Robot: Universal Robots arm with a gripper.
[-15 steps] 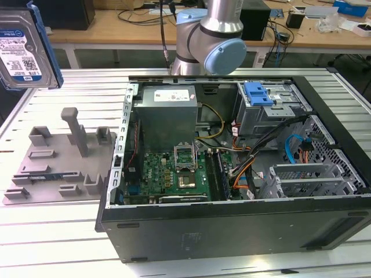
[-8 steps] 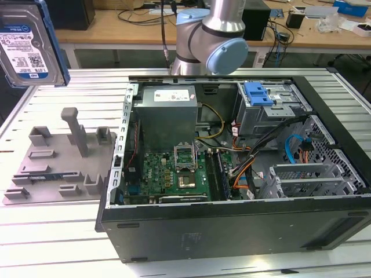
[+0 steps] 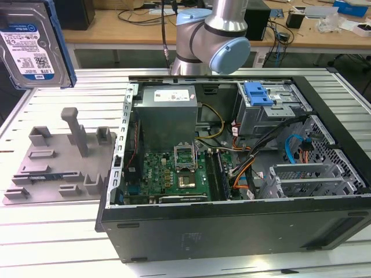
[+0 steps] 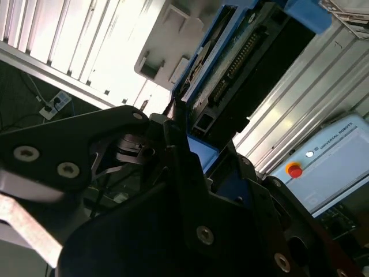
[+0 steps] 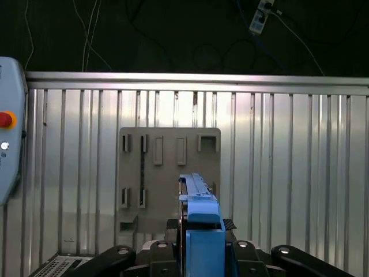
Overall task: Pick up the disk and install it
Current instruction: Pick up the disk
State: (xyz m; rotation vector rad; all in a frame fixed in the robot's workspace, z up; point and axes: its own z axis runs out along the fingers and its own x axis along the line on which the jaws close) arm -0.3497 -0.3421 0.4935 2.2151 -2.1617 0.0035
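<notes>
Silver disk (image 3: pixel 32 46) aloft at ten o'clock of the exterior view, label toward the camera, blue rail along its edge, well apart from the table (image 3: pixel 69 249). Held edge-on in the claw (image 5: pixel 199 226) in the first wrist view, jaws closed against both flat sides; grip judged firm, no tilt apparent. Same hold visible in the second wrist view, connector end pointing away from the claw.

Grey tray (image 3: pixel 58 162) at eight o'clock of the exterior view, posts upright, a thin dark strip sitting in one pair of slots. Lies directly beyond the disk in the first wrist view.

Open computer case (image 3: pixel 232 231) from centre to four o'clock, side panel off, board and cables exposed. Blue latch (image 3: pixel 258 95) with metal cage (image 3: pixel 278 113) at one o'clock inside the case, well apart from the disk.

Pick-up judged complete: disk clear of tray and table. Installation judged not yet done: disk outside the case, far from the cage.
</notes>
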